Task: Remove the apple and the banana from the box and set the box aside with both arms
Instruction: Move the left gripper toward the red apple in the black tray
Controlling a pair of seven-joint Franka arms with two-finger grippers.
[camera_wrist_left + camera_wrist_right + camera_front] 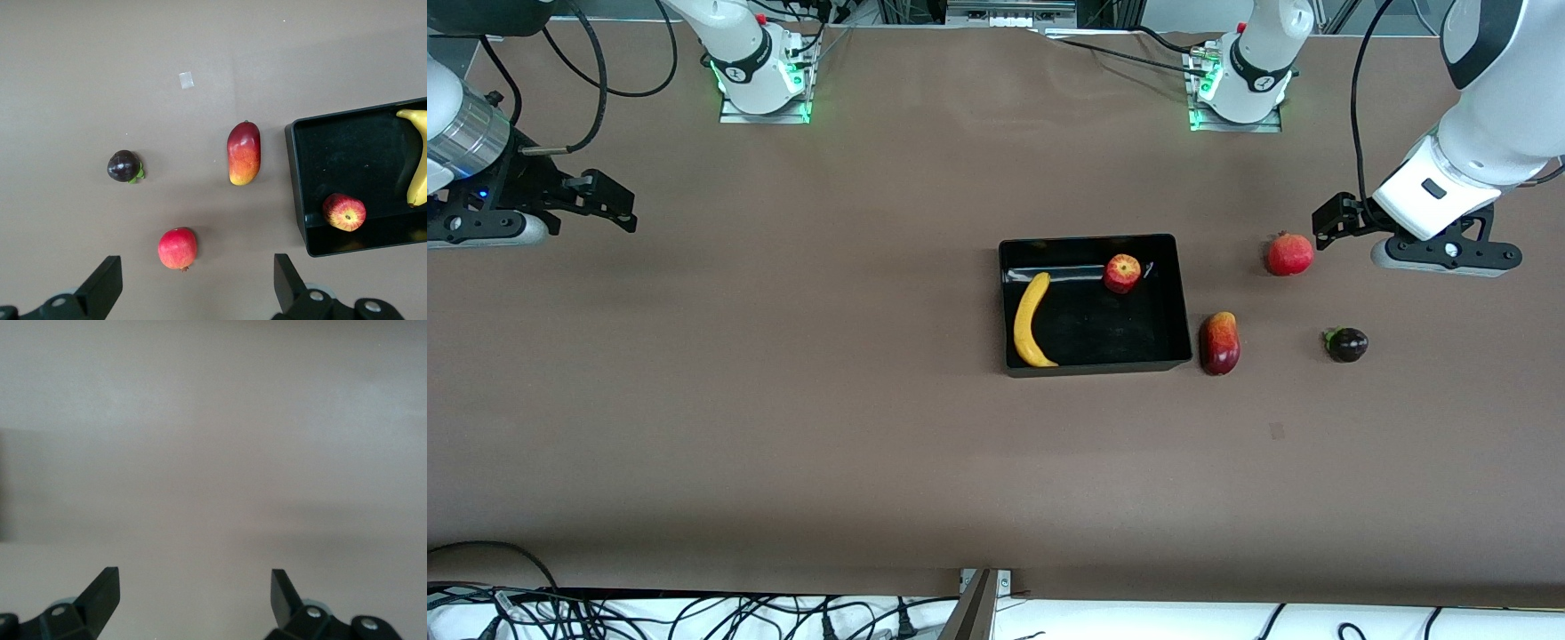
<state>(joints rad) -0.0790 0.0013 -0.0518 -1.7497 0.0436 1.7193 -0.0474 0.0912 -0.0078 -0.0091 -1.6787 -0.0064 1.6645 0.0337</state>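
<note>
Left wrist view: left gripper (pixel 193 283) spread wide and empty, over bare table (pixel 783 400) beside a round red fruit (pixel 177 248); near it a red-yellow mango (pixel 243 153) just beside the box (pixel 298 180), and a dark purple fruit (pixel 124 166) set apart. Apple (pixel 1122 273) and banana (pixel 1032 320) lay inside the box, banana along the wall toward the right arm's end. Right gripper (pixel 193 600) likewise parted, empty, waited over bare table at its own end.
</note>
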